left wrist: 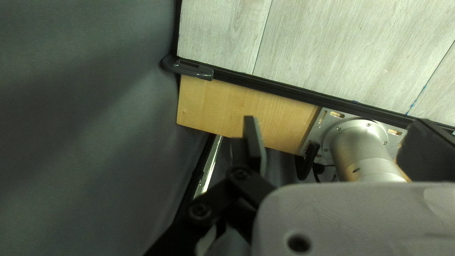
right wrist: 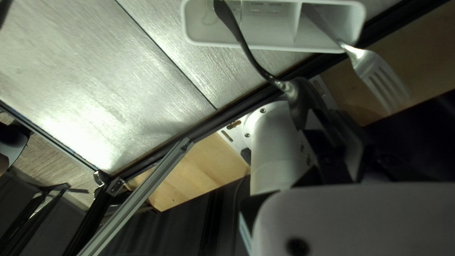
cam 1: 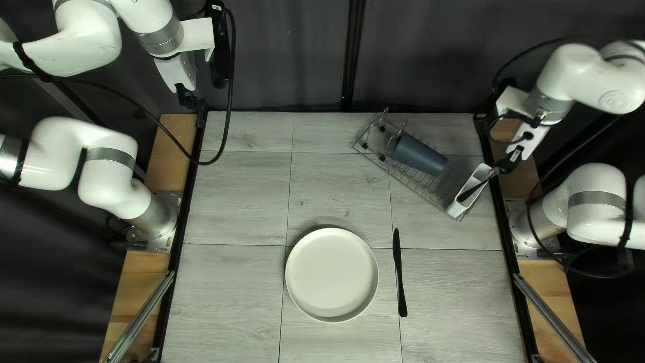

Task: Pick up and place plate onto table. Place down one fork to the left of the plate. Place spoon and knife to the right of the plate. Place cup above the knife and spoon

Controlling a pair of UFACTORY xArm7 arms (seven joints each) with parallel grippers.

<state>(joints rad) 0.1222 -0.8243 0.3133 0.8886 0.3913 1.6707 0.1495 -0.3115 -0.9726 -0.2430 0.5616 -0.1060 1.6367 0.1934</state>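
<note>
grained grey table (cam 1: 228,302), round plate (cam 1: 331,274), slim knife (cam 1: 400,275)

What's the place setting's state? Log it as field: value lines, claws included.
plate: on the table
knife: on the table, right of the plate
cup: on its side in the dish rack
fork: handle in the cutlery holder, tines out
spoon: handle end at the cutlery holder
right claw: at the spoon's bowl; grip unclear
left claw: open, empty
not yet placed: fork, spoon, cup
</note>
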